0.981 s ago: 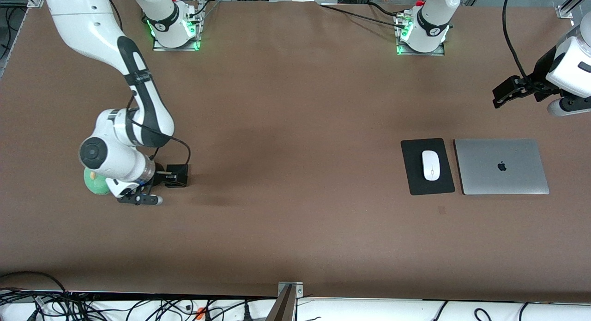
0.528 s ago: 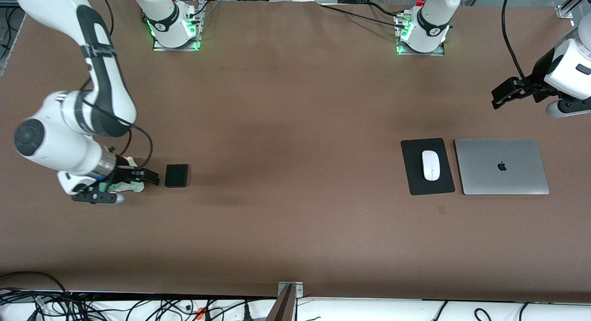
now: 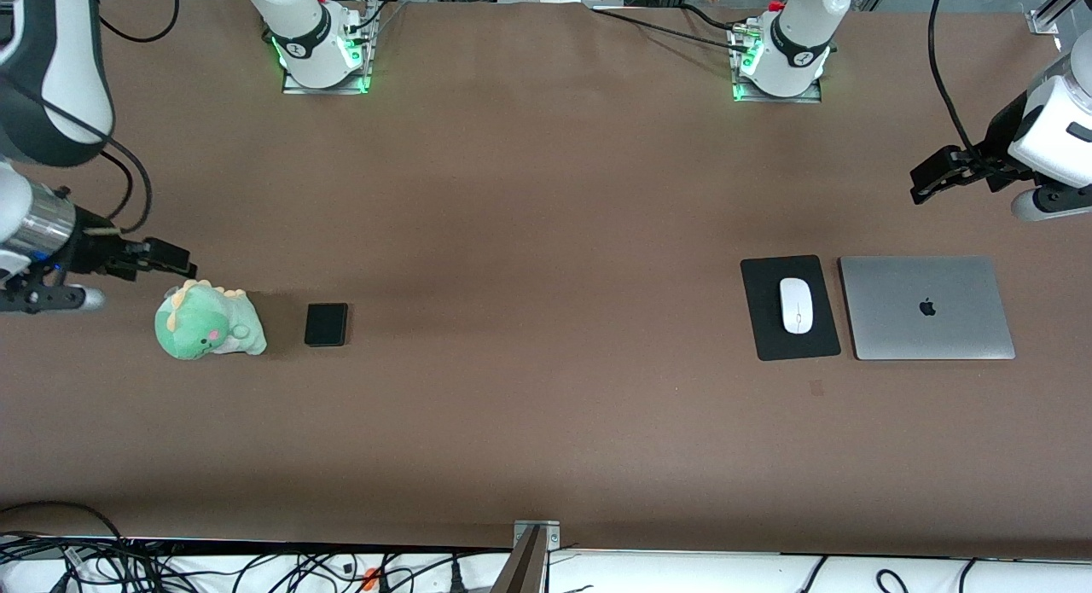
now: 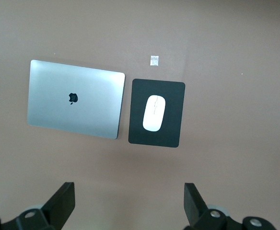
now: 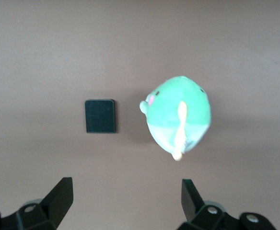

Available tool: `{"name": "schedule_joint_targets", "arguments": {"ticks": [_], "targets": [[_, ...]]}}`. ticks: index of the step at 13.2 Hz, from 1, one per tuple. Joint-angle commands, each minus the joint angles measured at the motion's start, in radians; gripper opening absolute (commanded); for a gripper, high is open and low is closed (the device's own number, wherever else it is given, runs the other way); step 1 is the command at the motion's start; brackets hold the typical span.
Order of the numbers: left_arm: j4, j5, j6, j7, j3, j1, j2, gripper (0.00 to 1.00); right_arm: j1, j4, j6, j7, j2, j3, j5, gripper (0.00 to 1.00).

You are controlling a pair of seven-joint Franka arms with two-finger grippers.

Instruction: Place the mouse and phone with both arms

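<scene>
The white mouse (image 3: 796, 305) lies on a black mouse pad (image 3: 768, 337) toward the left arm's end of the table. It also shows in the left wrist view (image 4: 154, 113). The black phone (image 3: 326, 324) lies flat on the table toward the right arm's end, and shows in the right wrist view (image 5: 100, 115). My left gripper (image 3: 926, 177) hangs open and empty high over bare table; its wrist view (image 4: 129, 201) shows the jaws wide apart. My right gripper (image 3: 175, 258) is open and empty, up over the table beside a plush toy, apart from the phone; its wrist view (image 5: 126, 199) shows the jaws wide apart.
A closed silver laptop (image 3: 926, 307) lies beside the mouse pad, toward the left arm's end. A green plush dinosaur (image 3: 207, 322) sits beside the phone, toward the right arm's end, and shows in the right wrist view (image 5: 178, 120). A small pale mark (image 3: 816, 388) is on the table near the pad.
My right arm has lifted and drawn away from the phone toward its end of the table, uncovering the plush dinosaur. The phone stays on the table. My left arm has barely moved.
</scene>
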Motion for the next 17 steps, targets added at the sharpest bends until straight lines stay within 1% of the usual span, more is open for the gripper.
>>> {"name": "schedule_joint_targets", "arguments": {"ticks": [1, 4, 5, 7, 12, 15, 17], "targets": [[-0.002, -0.028, 0.009, 0.023, 0.008, 0.003, -0.006, 1.0, 0.003, -0.024, -0.046, 0.003, -0.078, 0.008, -0.036, 1.0], [-0.002, -0.028, 0.011, 0.023, 0.008, 0.004, -0.003, 1.0, -0.002, -0.024, -0.135, 0.095, -0.132, 0.019, -0.093, 1.0], [-0.002, -0.028, 0.011, 0.023, 0.008, 0.004, -0.003, 1.0, -0.008, -0.028, -0.143, 0.108, -0.159, 0.031, -0.101, 1.0], [-0.002, -0.028, 0.009, 0.023, 0.008, 0.004, -0.003, 1.0, -0.023, -0.028, -0.156, 0.108, -0.178, 0.038, -0.101, 1.0], [-0.003, -0.028, 0.009, 0.023, 0.008, 0.006, -0.003, 1.0, -0.022, -0.011, -0.172, 0.164, -0.172, 0.033, -0.101, 1.0], [-0.002, -0.029, 0.006, 0.023, 0.009, 0.007, -0.004, 1.0, -0.017, 0.083, -0.175, 0.157, -0.112, 0.033, -0.098, 1.0], [-0.002, -0.028, 0.006, 0.023, 0.009, 0.007, -0.004, 1.0, -0.016, 0.098, -0.167, 0.164, -0.103, 0.033, -0.101, 1.0]]}}
